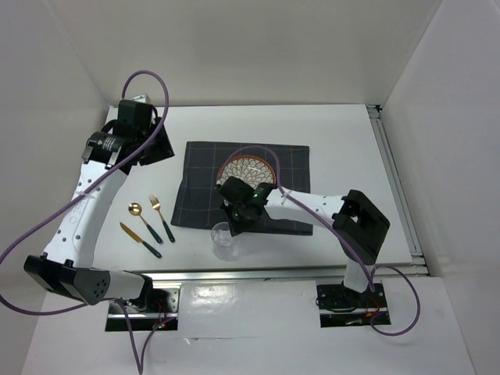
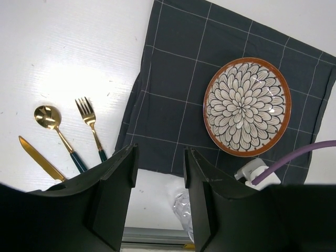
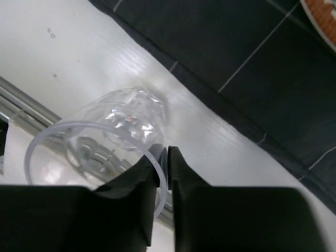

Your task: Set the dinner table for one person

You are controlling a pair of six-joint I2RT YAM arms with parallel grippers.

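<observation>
the large smooth white worktop [image 1: 344, 141], railed in aluminium, fills the middle of the top view. at its centre lies a dark grey grid-lined cloth [image 1: 199, 183] bearing a round flower-patterned plate with an orange-brown rim [image 1: 246, 166], its lower edge hidden by the right arm [image 1: 312, 205]. left of the cloth lie a gold spoon [image 2: 54, 127], gold fork [image 2: 89, 122] and gold knife [image 2: 39, 157], their handle ends cut off in the left wrist view. the right hand [image 3: 164, 163] is pinched narrow on the rim of a clear crinkled plastic cup [image 3: 105, 142], its base hard to make out. the left hand [image 2: 159, 178] stands half open, holding nothing.
</observation>
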